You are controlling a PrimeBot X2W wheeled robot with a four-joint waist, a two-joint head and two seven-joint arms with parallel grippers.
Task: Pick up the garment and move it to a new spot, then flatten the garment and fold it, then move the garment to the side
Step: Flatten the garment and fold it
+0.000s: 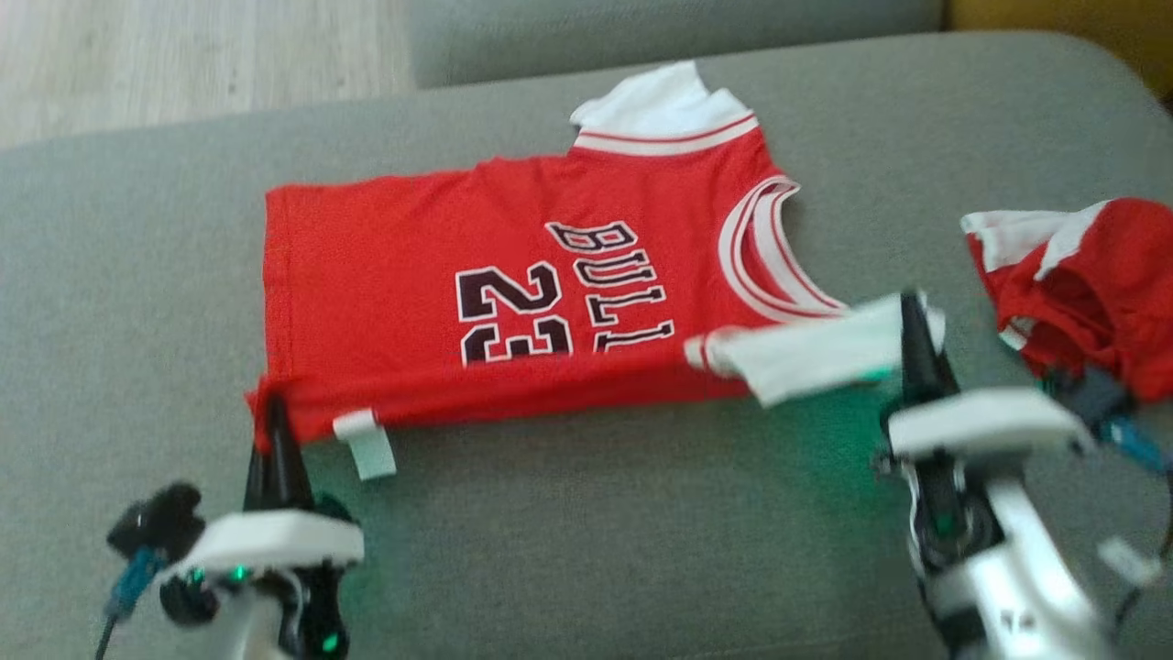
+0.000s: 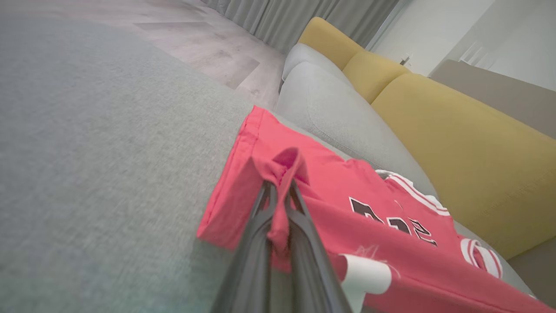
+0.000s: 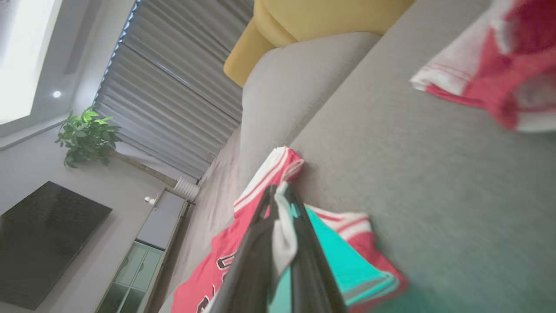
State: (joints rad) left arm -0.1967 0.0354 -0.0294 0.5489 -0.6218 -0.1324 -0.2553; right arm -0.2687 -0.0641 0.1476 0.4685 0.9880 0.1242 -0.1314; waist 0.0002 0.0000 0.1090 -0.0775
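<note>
The red Bulls jersey lies mostly flat on the grey sofa cushion, its collar to the right and its near edge folded over. The left gripper pinches the near-left hem corner, beside the white hem tag. The right gripper is clamped on the near white sleeve. A second red-and-white garment sits crumpled at far right.

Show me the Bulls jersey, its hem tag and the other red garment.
Bulls jersey [image 1: 367, 275], head view, plain red body.
Hem tag [image 1: 367, 446], head view, white tag's middle.
Other red garment [image 1: 1100, 275], head view, crumpled red part.
</note>
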